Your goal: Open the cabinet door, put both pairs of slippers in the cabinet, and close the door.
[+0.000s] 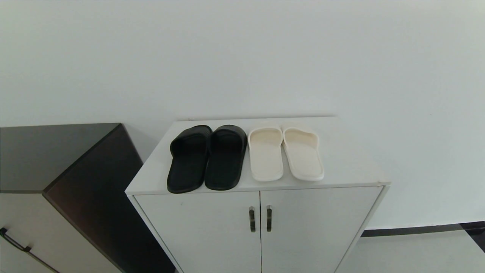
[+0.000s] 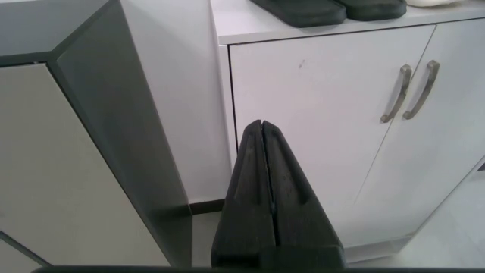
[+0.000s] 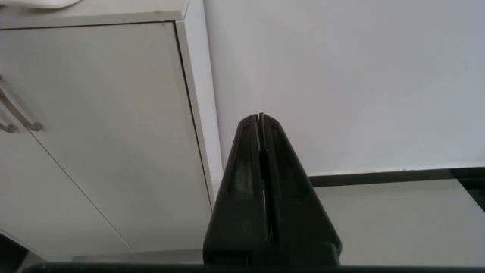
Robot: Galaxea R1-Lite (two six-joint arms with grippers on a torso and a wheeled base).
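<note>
1. The cabinet (image 1: 197,231) stands against the wall (image 1: 242,57) with both doors shut, so its inside is hidden. Its lower part is cut off in the head view.
2. Two upright handles (image 1: 252,219) sit side by side at the middle seam.
3. On the cabinet top, the black slippers (image 1: 223,163) lie left and the cream slippers (image 1: 265,155) right, just beside each other, toes toward the wall. The straps hide the toe ends.
4. The black heels reach the near edge, while the cream heels sit slightly back. Bare top is left to the right of the cream pair and along the far edge.
5. A dark cupboard (image 1: 94,182) stands close on the left, leaving a narrow gap. Open floor (image 1: 409,250) lies to the right.
6. The left claw (image 2: 262,129) is pressed together, holding nothing, low before the left door.
7. The right claw (image 3: 260,121) is likewise pressed together and empty, near the cabinet's right corner.
</note>
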